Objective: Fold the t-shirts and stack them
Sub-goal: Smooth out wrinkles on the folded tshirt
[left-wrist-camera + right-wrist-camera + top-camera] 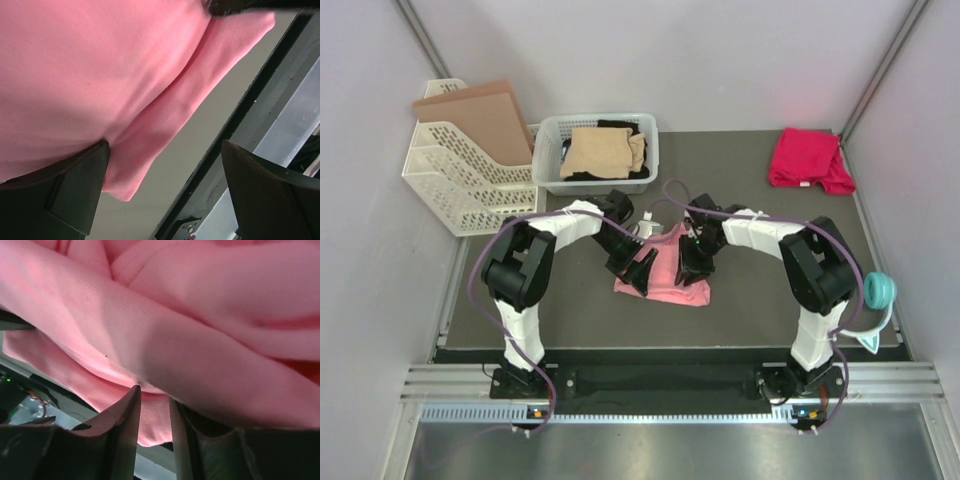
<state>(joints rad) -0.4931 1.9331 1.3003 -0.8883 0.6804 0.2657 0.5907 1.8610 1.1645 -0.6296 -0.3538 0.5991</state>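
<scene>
A light salmon pink t-shirt (668,283) lies bunched at the middle of the dark table, with both grippers on it. My left gripper (642,272) is at its left edge, open wide. In the left wrist view the pink cloth (100,75) lies beneath one finger (75,185), and the gap at the left gripper (165,144) is mostly bare table. My right gripper (690,266) is at the shirt's right side. Its narrow jaws (155,401) are part open at a fold of the pink t-shirt (175,315). A deep magenta-red t-shirt (810,158) lies crumpled at the far right corner.
A white basket (548,150) at the back holds a tan t-shirt (603,152) and a black one (620,126). A white file rack (460,185) with a brown folder (480,115) stands at the back left. A teal headband (876,292) hangs by the right arm. The table's near edge (250,110) is close.
</scene>
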